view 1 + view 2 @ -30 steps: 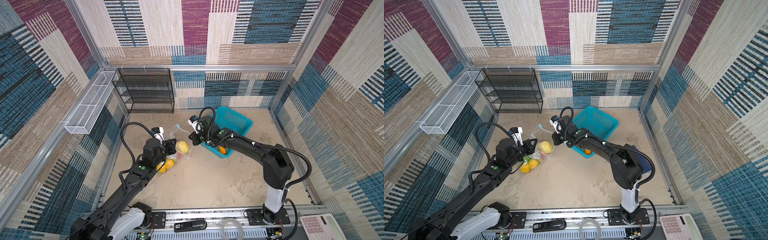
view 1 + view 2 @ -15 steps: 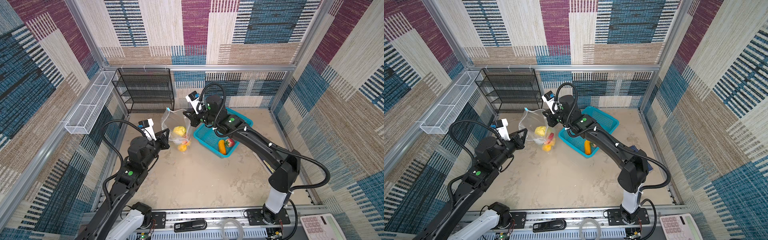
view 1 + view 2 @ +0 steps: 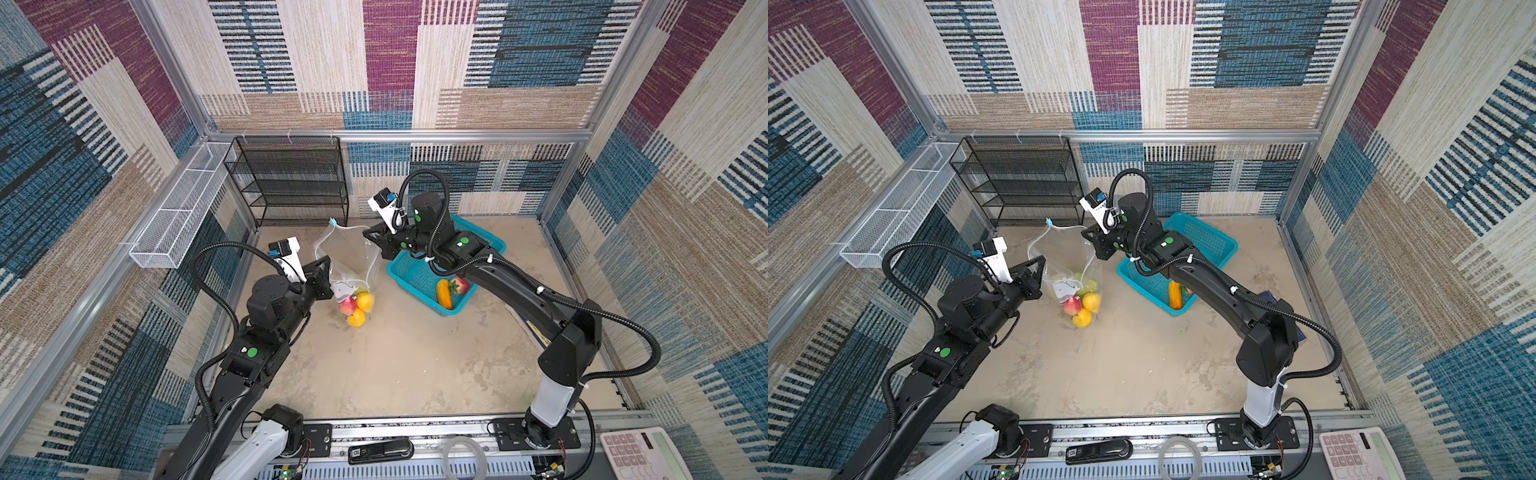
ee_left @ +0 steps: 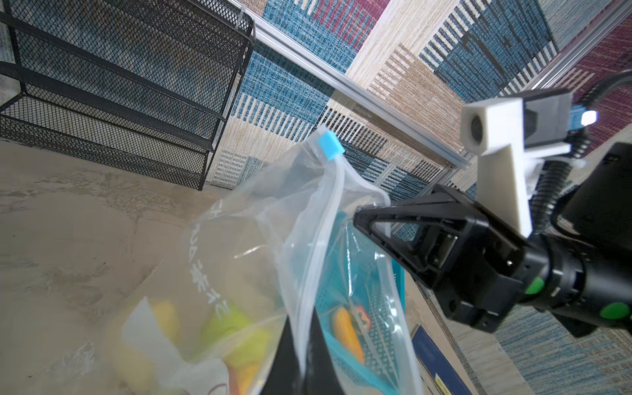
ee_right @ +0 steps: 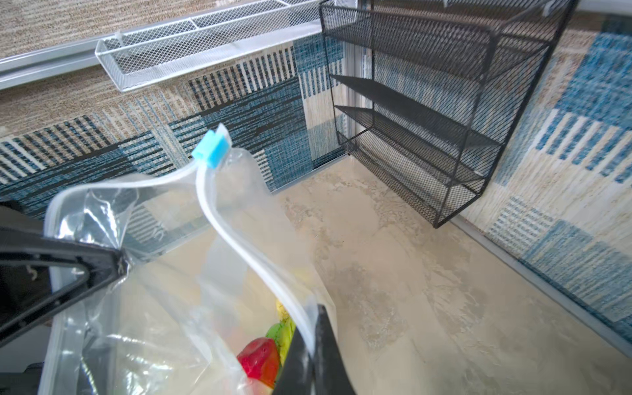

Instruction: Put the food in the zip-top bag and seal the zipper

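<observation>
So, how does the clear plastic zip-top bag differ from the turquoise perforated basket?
The clear plastic zip-top bag is held up at its rim by the left claw and the right claw; the turquoise perforated basket rests on the table. The bag is see-through and limp; the basket opaque and stiff. The bag holds more toy fruits than the basket's two. Both are open on top.
</observation>
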You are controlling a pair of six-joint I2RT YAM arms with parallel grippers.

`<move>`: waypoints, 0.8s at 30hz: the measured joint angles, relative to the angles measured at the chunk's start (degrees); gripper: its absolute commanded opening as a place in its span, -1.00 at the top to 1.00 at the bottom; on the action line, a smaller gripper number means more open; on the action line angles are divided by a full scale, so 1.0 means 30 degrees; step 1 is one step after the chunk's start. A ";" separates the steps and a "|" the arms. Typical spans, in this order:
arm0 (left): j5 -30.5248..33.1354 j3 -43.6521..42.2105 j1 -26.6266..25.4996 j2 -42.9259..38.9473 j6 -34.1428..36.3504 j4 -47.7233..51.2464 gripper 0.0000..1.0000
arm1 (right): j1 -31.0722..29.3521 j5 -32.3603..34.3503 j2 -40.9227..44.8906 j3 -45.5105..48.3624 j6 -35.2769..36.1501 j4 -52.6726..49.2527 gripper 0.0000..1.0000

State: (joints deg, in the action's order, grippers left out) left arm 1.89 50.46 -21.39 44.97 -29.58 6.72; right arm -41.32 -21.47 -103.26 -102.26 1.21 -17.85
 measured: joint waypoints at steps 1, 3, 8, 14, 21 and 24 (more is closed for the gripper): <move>0.0124 0.0036 0.0000 0.0022 0.0102 0.0029 1.00 | 0.0000 -0.0408 0.0000 0.0328 -0.0248 0.0138 1.00; 0.0233 0.0044 0.0000 0.0189 0.0313 0.0138 1.00 | 0.0000 -0.1180 -0.0117 0.0940 -0.0656 0.0328 1.00; -0.0277 -0.0007 0.0000 0.1362 0.0568 0.0554 1.00 | 0.0007 -0.2382 -0.0328 0.2885 -0.1909 0.0670 0.97; -0.2113 -0.0415 0.0000 0.3031 0.0554 0.0466 1.00 | 0.0015 -0.2120 -0.0029 0.4714 -0.2528 0.0685 0.70; -0.4335 -0.0517 0.0000 0.4044 0.0408 -0.0692 1.00 | 0.0525 -0.0911 0.0357 0.4197 -0.2004 -0.0211 0.04; -0.4772 -0.0692 0.0000 0.4131 0.0328 -0.1180 1.00 | 0.1450 0.0182 0.0386 0.3599 -0.1872 -0.1166 -0.09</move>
State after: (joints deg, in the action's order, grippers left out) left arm -12.43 48.38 -21.39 57.36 -28.60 3.18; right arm -36.97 -20.93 -102.10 -91.46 -4.40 -21.34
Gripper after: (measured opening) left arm 0.049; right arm 0.516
